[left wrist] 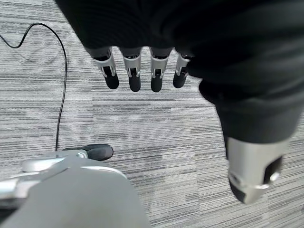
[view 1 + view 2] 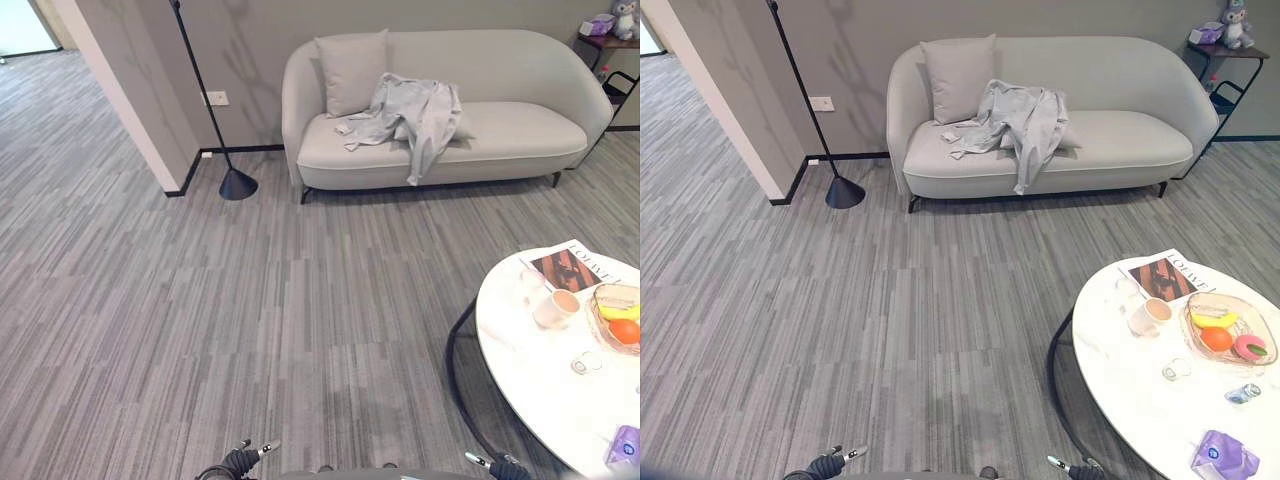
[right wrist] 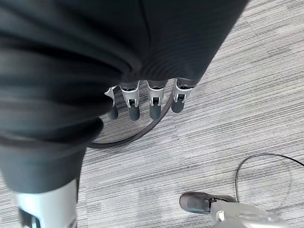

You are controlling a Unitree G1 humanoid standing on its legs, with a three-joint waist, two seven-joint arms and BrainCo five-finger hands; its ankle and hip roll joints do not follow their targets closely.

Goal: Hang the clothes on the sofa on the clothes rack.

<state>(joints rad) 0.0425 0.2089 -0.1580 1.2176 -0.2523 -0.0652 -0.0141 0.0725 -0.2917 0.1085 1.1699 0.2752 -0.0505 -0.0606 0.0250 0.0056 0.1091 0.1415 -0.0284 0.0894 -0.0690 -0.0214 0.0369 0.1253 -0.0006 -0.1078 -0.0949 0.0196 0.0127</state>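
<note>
A light grey garment [image 2: 415, 115] lies crumpled on the seat of the pale sofa [image 2: 520, 130] across the room, one part hanging over the front edge. A square grey pillow [image 2: 352, 72] leans on the backrest beside it. A thin black pole on a cone-shaped base [image 2: 236, 183] stands left of the sofa by the wall. My left hand [image 1: 134, 71] hangs low at my side with straight fingers, holding nothing. My right hand [image 3: 152, 102] hangs the same way on the other side, empty. Both hands are far from the sofa, over bare floor.
A round white table [image 2: 530, 360] stands close on my right with a magazine [image 2: 572, 265], a cup [image 2: 557, 307] and a fruit bowl [image 2: 618, 318]. A wall corner [image 2: 150, 130] juts out at the left. A dark side shelf [image 2: 615, 60] stands right of the sofa.
</note>
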